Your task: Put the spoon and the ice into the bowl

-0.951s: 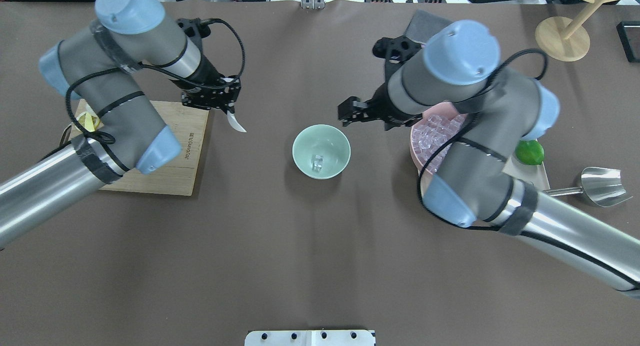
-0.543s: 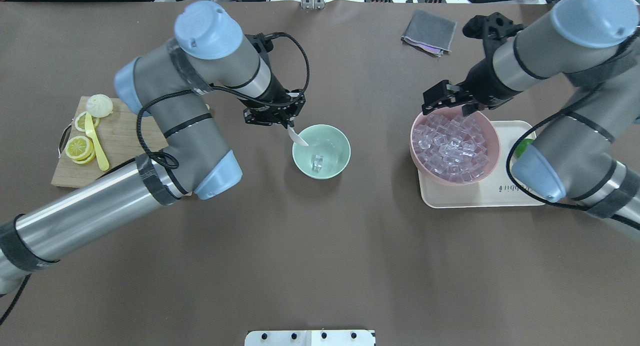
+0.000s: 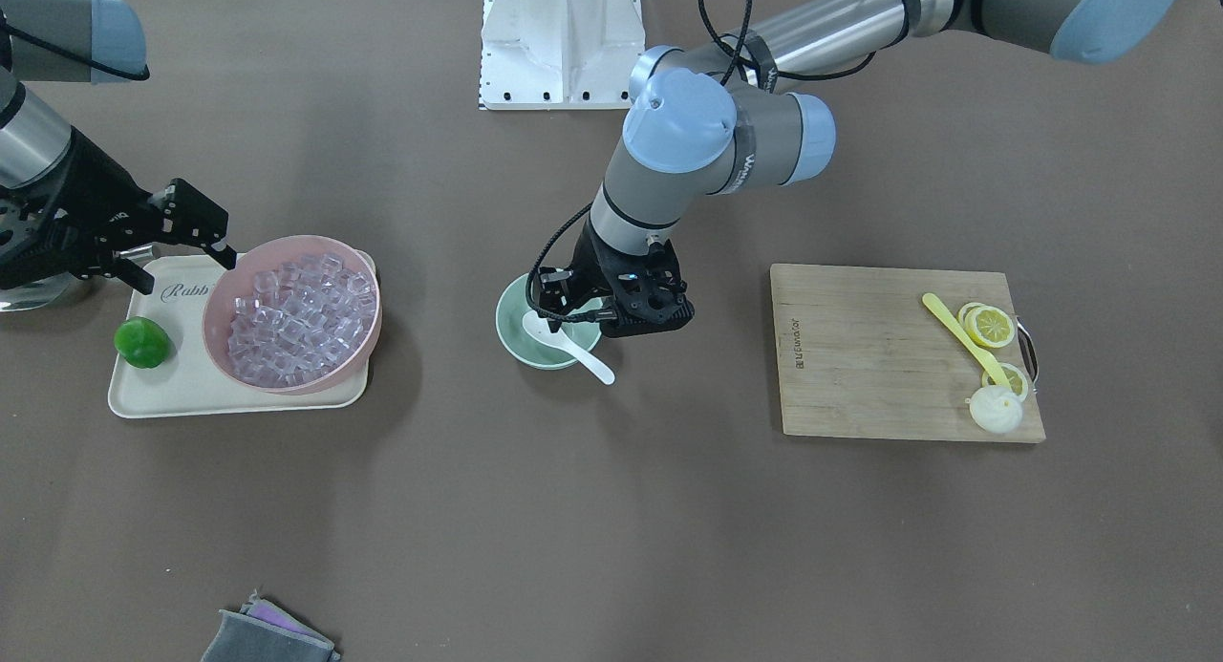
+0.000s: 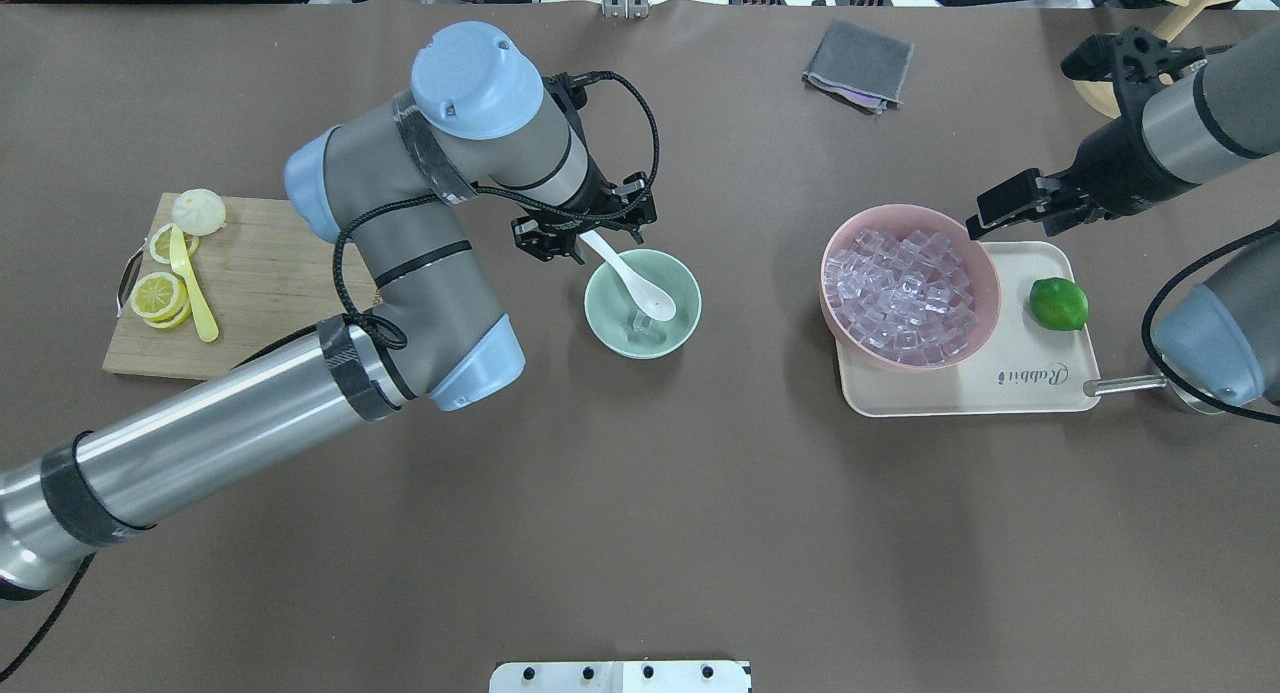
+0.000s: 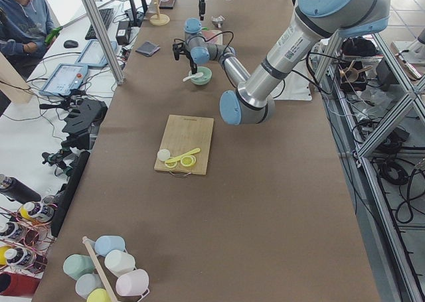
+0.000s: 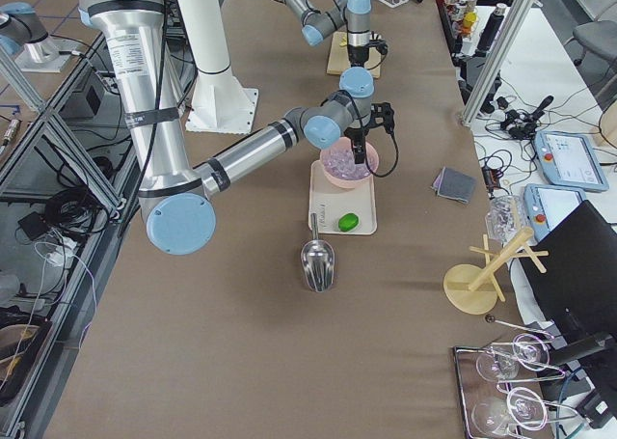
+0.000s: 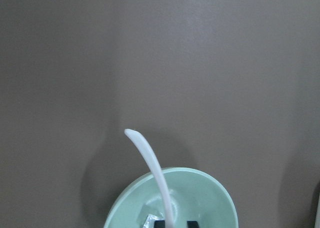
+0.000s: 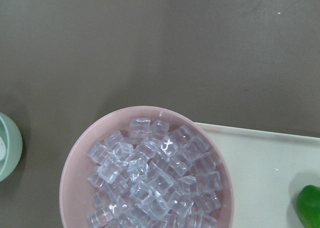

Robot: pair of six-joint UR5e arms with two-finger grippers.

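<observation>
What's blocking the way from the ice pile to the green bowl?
Nothing visible lies between the ice pile and the bowl; the left gripper hangs by its far rim and the spoon lies inside, handle over that rim.

Robotics lab. A long brown-covered table (image 4: 640, 533) stands among aluminium frame posts (image 5: 99, 30), with a teach pendant (image 6: 564, 159) and loose cables (image 5: 398, 176) at its sides. A person (image 5: 23, 13) sits by a keyboard (image 5: 106, 16) at a side bench.

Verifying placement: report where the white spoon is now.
Overhead view, near centre: the spoon lies in the mint-green bowl, scoop beside the ice cube, handle leaning over the far-left rim by the left gripper.
</observation>
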